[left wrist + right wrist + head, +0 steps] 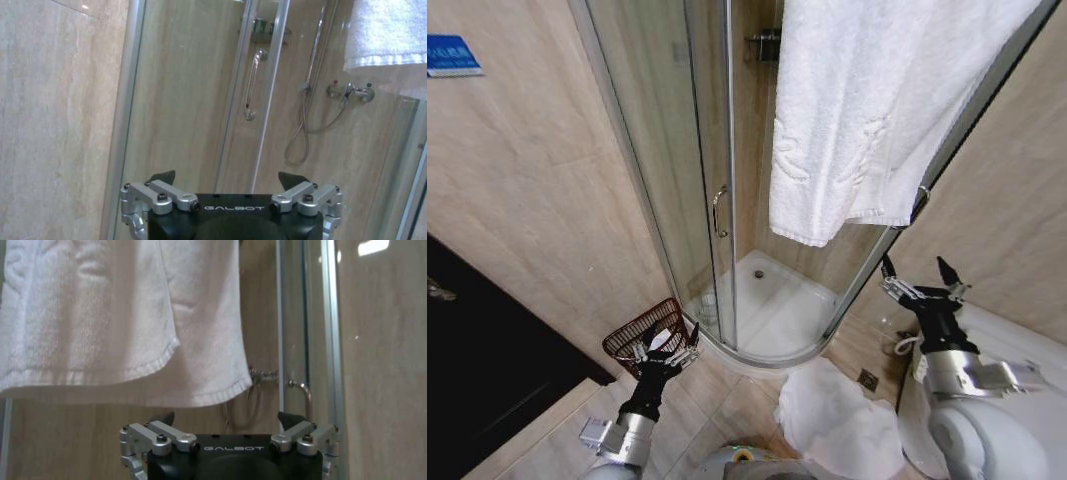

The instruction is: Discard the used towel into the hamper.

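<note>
A large white towel hangs over the top of the shower's glass wall, its lower edge well above the floor. My right gripper is open and empty, raised below the towel's right corner. In the right wrist view the towel hangs just beyond that gripper. The hamper, a small reddish-brown openwork basket, stands on the floor against the left wall. My left gripper is open and empty, low, right in front of the hamper. Seen from its wrist, the left gripper faces the shower door, with the towel at the edge.
The curved glass shower enclosure with a door handle fills the middle. A crumpled white cloth lies on the tiled floor before the shower tray. A dark doorway is at the left, a white fixture at the right.
</note>
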You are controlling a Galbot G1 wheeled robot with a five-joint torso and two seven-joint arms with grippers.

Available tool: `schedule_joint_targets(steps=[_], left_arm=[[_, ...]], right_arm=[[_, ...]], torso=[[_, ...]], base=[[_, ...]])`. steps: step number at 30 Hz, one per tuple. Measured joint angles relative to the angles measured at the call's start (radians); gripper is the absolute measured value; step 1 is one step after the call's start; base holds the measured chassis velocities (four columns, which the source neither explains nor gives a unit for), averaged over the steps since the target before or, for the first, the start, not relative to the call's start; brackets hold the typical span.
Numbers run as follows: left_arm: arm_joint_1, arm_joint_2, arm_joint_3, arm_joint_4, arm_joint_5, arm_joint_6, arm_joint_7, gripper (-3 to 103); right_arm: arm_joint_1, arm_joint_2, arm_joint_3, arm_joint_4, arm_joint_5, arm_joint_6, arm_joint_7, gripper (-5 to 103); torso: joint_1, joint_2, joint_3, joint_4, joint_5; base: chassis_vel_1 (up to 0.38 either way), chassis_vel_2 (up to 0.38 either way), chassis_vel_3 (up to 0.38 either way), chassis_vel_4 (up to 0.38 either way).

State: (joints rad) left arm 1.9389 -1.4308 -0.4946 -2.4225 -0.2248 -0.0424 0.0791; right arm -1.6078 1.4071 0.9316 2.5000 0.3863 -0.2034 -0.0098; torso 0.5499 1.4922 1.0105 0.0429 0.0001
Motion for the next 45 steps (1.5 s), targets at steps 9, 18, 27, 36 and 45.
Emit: schedule_joint_targets(steps=[9,18,27,36,45], left_arm=[[0.000,0.000,0.000,0.000,0.000,0.000,0.000,100],[0.000,0.000,0.000,0.000,0.000,0.000,0.000,100],[0.000,0.000,0.000,0.000,0.000,0.000,0.000,100],[0.000,0.000,0.000,0.000,0.000,0.000,0.000,100],[0.000,0.000,0.000,0.000,0.000,0.000,0.000,100]], right_arm=[[0.005,-0.031,0.008,0.000,0.016,-0.010,-0.012,100],[0.008,-0.257,0.066,0.000,0.155,0.111,-0.099,100],[0.011,-0.285,0.093,0.000,0.186,0.117,-0.106,100],[0.047,-0.448,0.330,0.000,0.411,0.110,-0.113,100],[0.055,-0.483,0.379,0.000,0.461,0.107,-0.114,100]], torso=[[0.000,0.000,0.000,0.0000,-0.0007],[0.000,0.000,0.000,0.0000,0.0003],[0.000,0.000,0.000,-0.0002,0.0007],[0.000,0.000,0.000,-0.0001,-0.0001],[0.000,0.000,0.000,-0.0002,0.0004]], base=[[0.000,0.000,0.000,0.000],[0.000,0.000,0.000,0.000],[0.000,0.000,0.000,0.000],[0.000,0.000,0.000,0.000],[0.000,0.000,0.000,0.000]])
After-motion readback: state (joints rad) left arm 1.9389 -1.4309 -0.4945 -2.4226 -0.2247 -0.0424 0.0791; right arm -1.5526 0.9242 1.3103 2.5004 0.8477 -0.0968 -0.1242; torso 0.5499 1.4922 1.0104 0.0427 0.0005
